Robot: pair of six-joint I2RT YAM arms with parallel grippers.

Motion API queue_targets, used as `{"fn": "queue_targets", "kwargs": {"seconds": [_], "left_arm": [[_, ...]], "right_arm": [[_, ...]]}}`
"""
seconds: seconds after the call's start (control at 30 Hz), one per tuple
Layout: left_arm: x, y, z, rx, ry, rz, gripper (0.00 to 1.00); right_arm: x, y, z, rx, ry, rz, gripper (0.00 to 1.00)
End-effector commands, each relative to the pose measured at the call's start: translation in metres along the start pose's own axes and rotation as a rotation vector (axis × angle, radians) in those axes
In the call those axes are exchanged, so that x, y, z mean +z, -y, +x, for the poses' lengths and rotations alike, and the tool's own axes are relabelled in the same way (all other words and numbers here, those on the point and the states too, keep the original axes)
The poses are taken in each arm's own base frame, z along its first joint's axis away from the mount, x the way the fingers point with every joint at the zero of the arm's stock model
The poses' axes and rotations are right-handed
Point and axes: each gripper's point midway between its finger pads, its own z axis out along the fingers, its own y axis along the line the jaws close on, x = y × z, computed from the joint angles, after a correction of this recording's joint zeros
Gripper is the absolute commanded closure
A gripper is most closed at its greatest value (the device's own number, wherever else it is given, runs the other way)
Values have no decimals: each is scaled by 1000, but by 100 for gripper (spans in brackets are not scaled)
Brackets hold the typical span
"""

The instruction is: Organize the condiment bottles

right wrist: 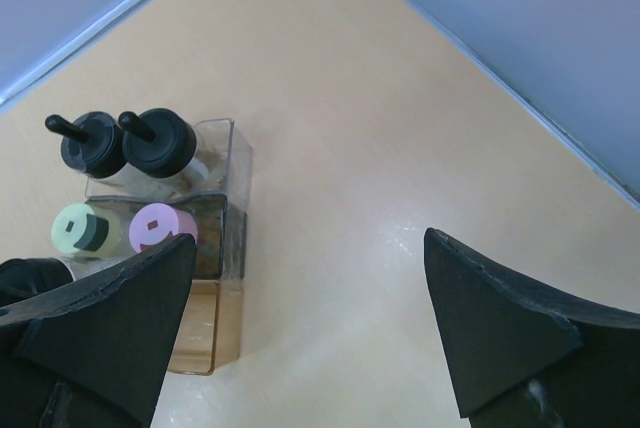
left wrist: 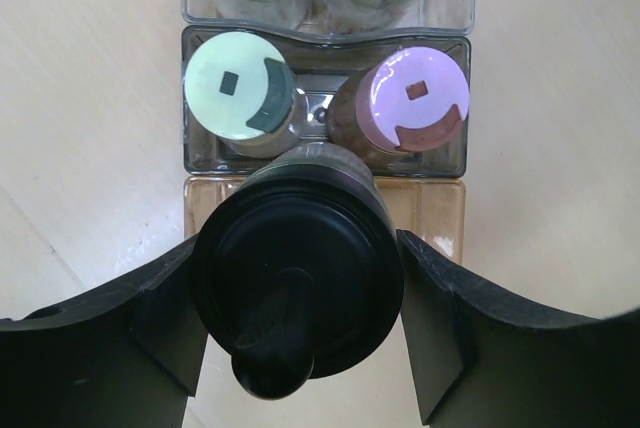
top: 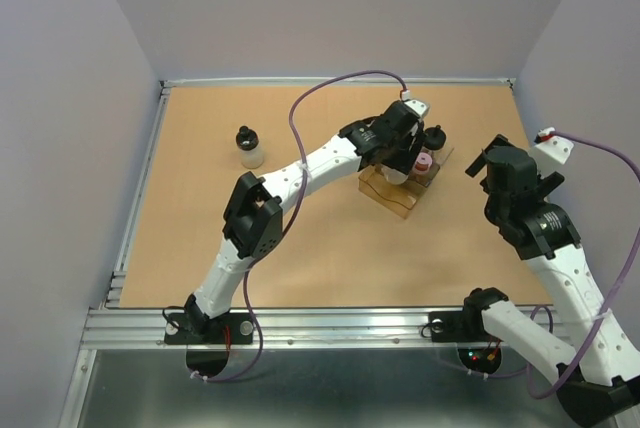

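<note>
Bottle (left wrist: 290, 248) upright in L gripper (left wrist: 298, 298), vert axis, spout twd wrist.

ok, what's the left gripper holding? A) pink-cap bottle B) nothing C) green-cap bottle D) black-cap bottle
D: in the left wrist view the left gripper has a finger against each side of the black-cap bottle; the pink-cap bottle and green-cap bottle stand untouched beyond it.

A robot lab cell: plain grey walls (top: 350, 8) around a tan table (top: 200, 248) with aluminium rails (top: 330, 325).
</note>
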Motion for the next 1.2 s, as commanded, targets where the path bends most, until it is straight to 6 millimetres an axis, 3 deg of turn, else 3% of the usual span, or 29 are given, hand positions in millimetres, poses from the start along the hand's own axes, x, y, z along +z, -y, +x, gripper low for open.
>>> {"fn": "queue_targets", "kwargs": {"seconds": [0.0, 0.5, 0.8, 1.13, 1.17], "left_arm": [[-35, 15, -37, -23, 112, 48, 100], [-26, 53, -3, 11, 31, 61, 100], [1, 45, 24, 27, -12, 11, 100], [18, 46, 29, 37, 7, 10, 100], [18, 46, 27, 35, 11, 10, 93]], "right_arm": [[-2, 15, -5, 18, 35, 55, 0], [1, 14, 2, 4, 16, 58, 0], [2, 14, 5, 2, 9, 57, 0], [1, 14, 4, -4, 11, 55, 0], [1, 13, 4, -8, 8, 54, 0]]}}
